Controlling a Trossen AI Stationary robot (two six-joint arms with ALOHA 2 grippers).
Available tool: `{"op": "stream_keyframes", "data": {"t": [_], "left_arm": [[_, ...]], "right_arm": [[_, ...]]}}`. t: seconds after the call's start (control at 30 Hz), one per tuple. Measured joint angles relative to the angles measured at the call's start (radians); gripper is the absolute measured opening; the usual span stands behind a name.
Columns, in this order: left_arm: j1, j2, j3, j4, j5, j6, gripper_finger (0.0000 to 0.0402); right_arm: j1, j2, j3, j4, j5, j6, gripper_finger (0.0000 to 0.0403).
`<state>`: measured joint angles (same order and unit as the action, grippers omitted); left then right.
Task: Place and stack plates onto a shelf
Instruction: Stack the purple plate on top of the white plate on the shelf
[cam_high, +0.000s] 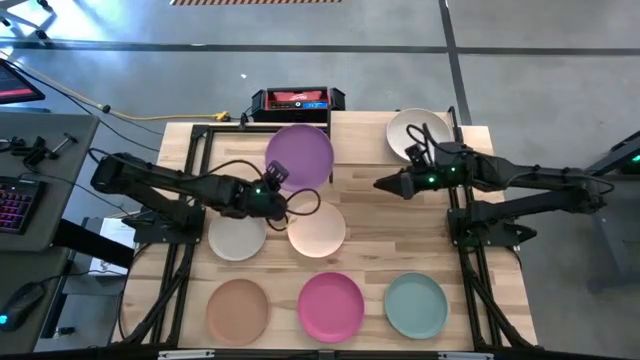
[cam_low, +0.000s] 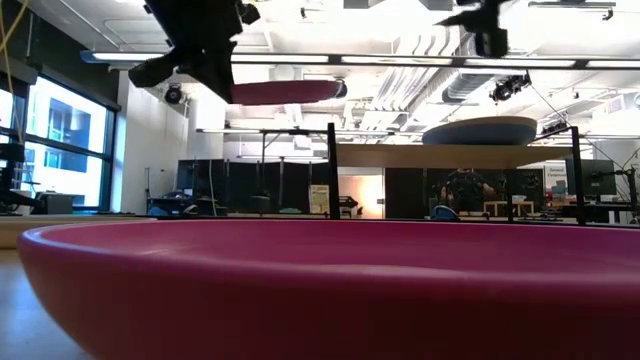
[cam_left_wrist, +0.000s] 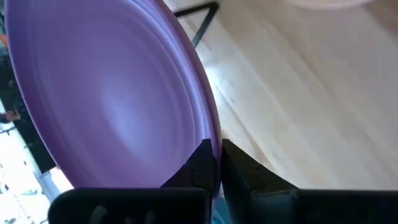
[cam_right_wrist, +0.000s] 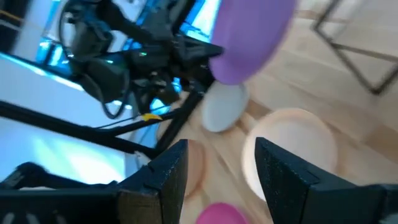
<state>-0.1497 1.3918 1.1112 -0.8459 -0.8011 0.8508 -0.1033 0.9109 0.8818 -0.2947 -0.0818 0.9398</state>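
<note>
My left gripper (cam_high: 272, 182) is shut on the purple plate (cam_high: 300, 155), which hangs in the air over the table's far middle; the low view shows that plate (cam_low: 280, 92) about level. My right gripper (cam_high: 383, 185) is open and points toward the table's left, near the shelf (cam_low: 450, 156). The cream plate (cam_high: 418, 130) lies on the shelf; from the side a blue-grey plate (cam_low: 480, 130) shows there. The grey-beige (cam_high: 237, 238), peach (cam_high: 317, 228), terracotta (cam_high: 238, 308), magenta (cam_high: 332, 305) and teal (cam_high: 416, 305) plates lie flat on the table. My left gripper pinches the purple plate's rim (cam_left_wrist: 210, 134) between its two fingers (cam_left_wrist: 202, 163), one on the upper face and one underneath. It comes slanting down from the table's left side. The plate is lifted clear of the table and juts out beyond the fingers.
A black and red box (cam_high: 297, 100) sits past the table's far edge. A bare black metal frame (cam_high: 200, 135) stands at the far left of the table. The magenta plate (cam_low: 320, 290) fills the bottom of the low view.
</note>
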Motion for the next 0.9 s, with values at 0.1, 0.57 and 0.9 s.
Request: {"op": "stream_keyframes", "data": {"t": [0.1,0.57,0.9], "left_arm": [[-0.019,0.0,0.027,0.001,0.01,0.0,0.0005],[-0.154,0.0,0.11,-0.113,0.138,0.05,0.0005],[-0.21,-0.001,0.11,-0.185,0.227,-0.03,0.0005]], "right_arm": [[0.028,0.041,0.0,0.051,0.006,0.004,0.0167],[0.135,0.166,0.0,0.114,0.112,0.173,0.0167],[0.158,0.296,0.0,0.132,0.147,0.268,0.0167]]}}
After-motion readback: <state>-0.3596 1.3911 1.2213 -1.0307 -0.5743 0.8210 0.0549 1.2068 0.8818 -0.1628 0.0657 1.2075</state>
